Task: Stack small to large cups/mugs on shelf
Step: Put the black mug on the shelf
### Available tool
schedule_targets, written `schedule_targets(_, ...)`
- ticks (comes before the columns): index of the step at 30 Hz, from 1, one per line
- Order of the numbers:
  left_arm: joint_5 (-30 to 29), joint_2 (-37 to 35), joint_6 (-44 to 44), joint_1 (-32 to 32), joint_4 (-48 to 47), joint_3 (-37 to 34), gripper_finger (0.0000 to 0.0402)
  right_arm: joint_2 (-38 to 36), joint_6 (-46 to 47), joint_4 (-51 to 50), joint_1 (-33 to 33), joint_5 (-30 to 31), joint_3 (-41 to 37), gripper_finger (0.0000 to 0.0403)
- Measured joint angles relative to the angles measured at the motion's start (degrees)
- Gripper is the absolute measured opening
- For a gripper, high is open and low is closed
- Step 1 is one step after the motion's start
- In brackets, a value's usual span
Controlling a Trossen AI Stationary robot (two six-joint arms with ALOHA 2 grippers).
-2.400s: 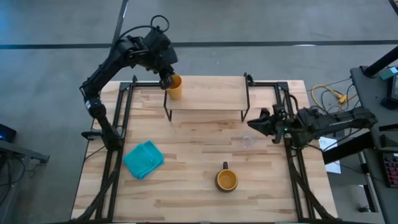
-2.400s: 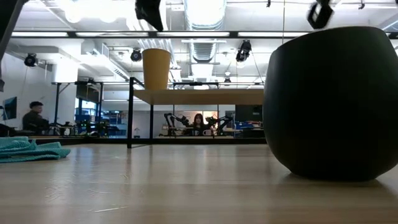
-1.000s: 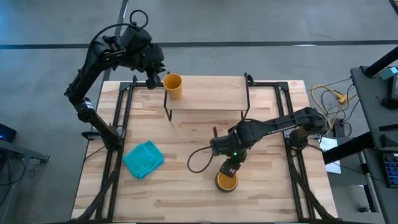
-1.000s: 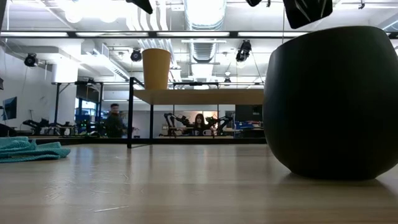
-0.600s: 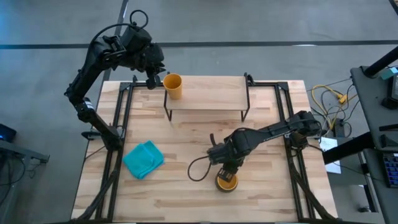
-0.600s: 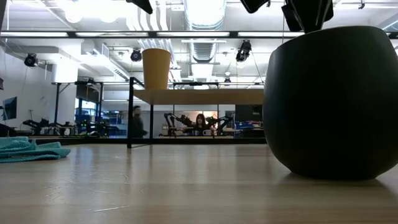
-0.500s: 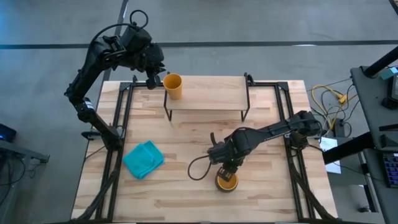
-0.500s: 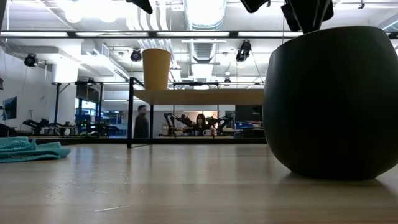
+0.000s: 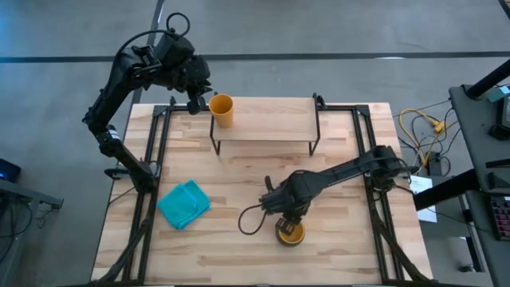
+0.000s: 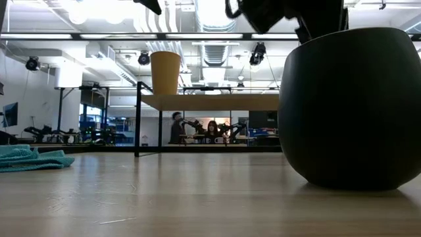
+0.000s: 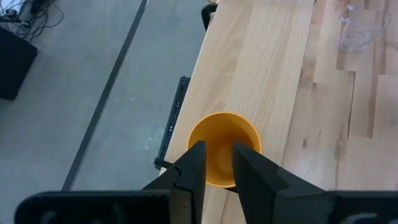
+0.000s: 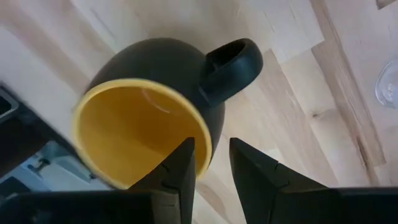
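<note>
Right hand (image 9: pixel 292 221) is over the dark mug (image 9: pixel 290 232) near the front of the counter (image 9: pixel 239 255), to the right of centre. Fingers (image 12: pixel 181 163) are slightly parted and straddle the mug's rim next to its handle (image 12: pixel 231 59); one finger is over the yellow-orange inside, the other outside the wall. Can't tell whether they touch it. Mug sits upright on the counter, filling the right of the low view.

Left hand (image 9: pixel 195 102) is at the back left, just beside the yellow-orange cup (image 9: pixel 222 109), fingers narrowly parted and holding nothing. In the wrist view they point down at the cup's open mouth. Cup stands upright on the left end of the shelf (image 9: pixel 275 119).

Clear glass (image 11: pixel 362 30) is on the counter in front of the shelf's right half, well apart from both other vessels.

Teal cloth (image 9: pixel 184 203) lies crumpled at the counter's front left.
</note>
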Motion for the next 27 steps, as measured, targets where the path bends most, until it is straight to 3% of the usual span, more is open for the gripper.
schedule_targets(27,0.00,0.00,-0.04,0.00,-0.01,-0.02,0.0063,2.27,-3.66,1.83,0.00,0.49,-1.77,0.0093)
